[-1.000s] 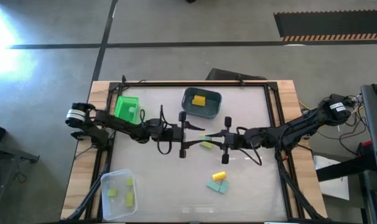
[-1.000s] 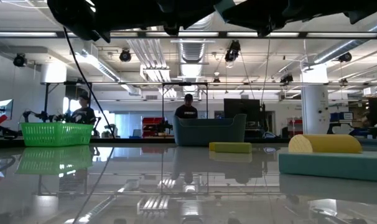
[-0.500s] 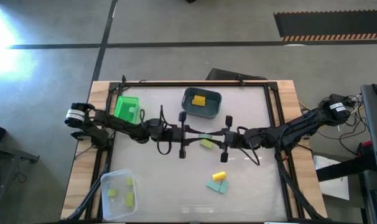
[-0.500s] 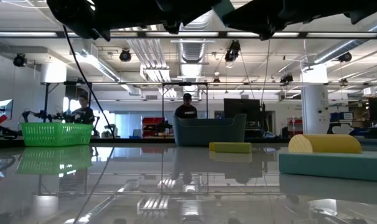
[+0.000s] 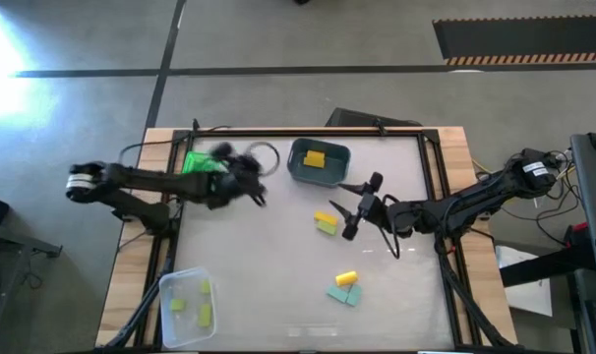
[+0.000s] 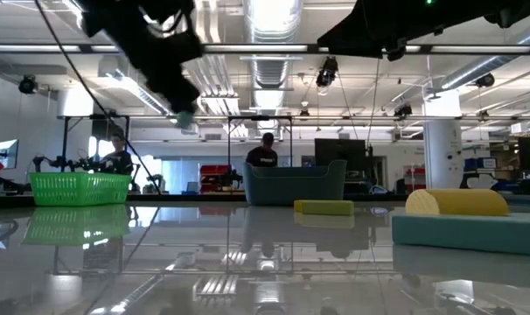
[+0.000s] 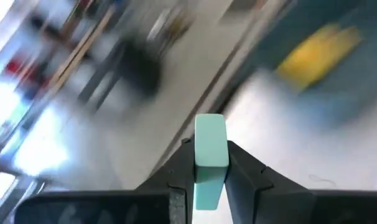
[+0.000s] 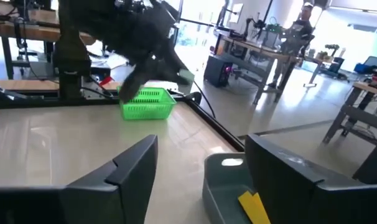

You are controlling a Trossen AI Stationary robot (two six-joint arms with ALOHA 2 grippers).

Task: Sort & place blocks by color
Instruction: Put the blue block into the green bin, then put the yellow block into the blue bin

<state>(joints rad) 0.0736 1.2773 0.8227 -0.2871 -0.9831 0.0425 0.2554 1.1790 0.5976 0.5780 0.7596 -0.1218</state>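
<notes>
I take the grey-blue bin (image 5: 319, 162) as my landmark. Nearest my low camera, two teal blocks lie just in front of a yellow cylinder (image 6: 456, 202), well short of the bin. Closer to the bin lies a lime-and-yellow pair of blocks (image 5: 326, 222). My right gripper (image 5: 349, 208) hovers just beside that pair, fingers spread and empty. My left gripper (image 7: 209, 180), raised between the bin and the green basket (image 6: 79, 187), pinches a pale teal block (image 7: 209, 159).
</notes>
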